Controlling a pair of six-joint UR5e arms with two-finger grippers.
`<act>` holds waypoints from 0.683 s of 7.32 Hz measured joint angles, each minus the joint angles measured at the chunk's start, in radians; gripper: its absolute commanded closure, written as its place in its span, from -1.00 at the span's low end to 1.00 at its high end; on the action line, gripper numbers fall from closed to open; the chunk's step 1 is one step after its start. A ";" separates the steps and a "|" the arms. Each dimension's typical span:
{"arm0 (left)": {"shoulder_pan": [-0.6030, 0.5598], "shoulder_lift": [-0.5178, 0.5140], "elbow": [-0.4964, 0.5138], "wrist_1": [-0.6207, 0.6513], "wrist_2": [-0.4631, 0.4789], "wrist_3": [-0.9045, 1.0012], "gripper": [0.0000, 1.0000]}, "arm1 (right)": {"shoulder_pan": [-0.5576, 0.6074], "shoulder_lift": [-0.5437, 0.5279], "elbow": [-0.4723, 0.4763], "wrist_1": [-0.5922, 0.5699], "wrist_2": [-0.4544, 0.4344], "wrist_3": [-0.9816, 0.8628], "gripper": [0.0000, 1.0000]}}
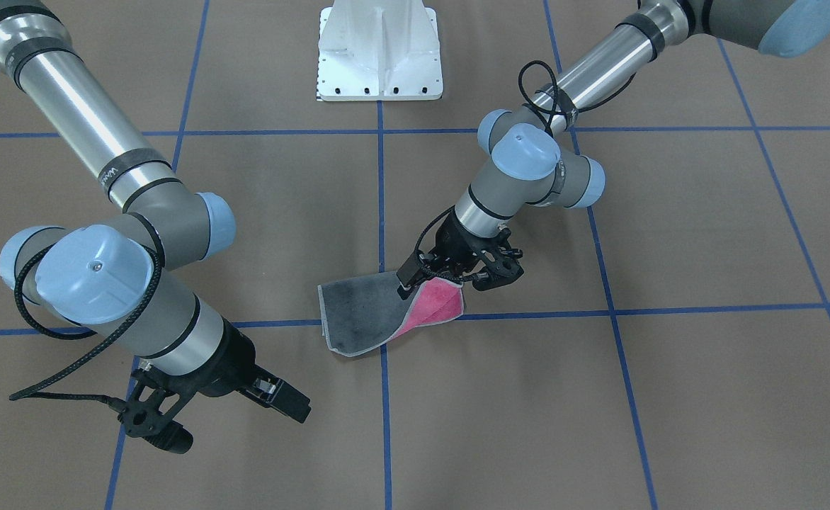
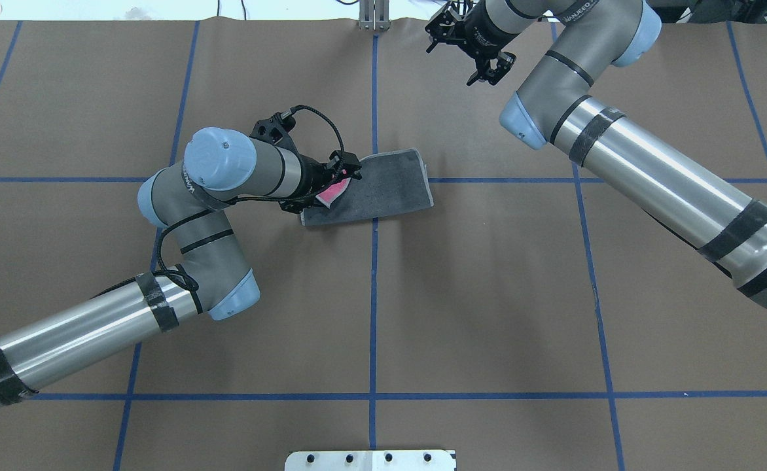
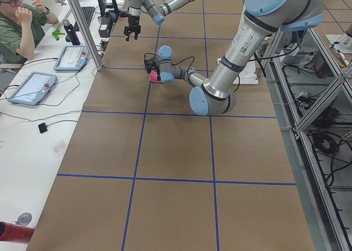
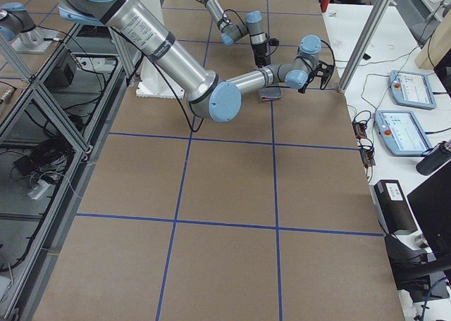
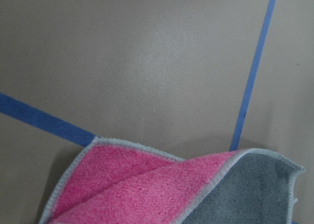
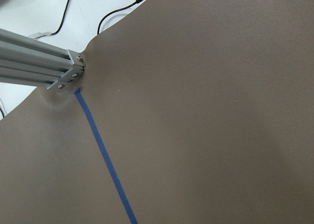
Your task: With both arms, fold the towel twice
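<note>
The small terry towel, dark grey on one face and pink on the other, lies as a once-folded strip on the brown paper table. Its near end lies under the open left black two-finger pincer, and the pink inner face shows just under the jaws. I judge that the second fold is beginning; next, this end must be gripped, carried across to the far end and laid flat there.

The right black pincer hangs well apart from the towel, jaws spread, holding nothing. The left fingertips are above the cloth.
</note>
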 measured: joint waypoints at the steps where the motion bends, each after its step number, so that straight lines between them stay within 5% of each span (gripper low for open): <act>1: -0.008 -0.002 0.004 0.000 0.000 0.000 -1.00 | 0.000 0.000 0.000 0.000 0.000 -0.001 -0.98; 5: -0.072 -0.059 0.085 0.000 -0.003 0.006 -1.00 | 0.004 -0.004 0.001 0.001 0.010 -0.002 -0.98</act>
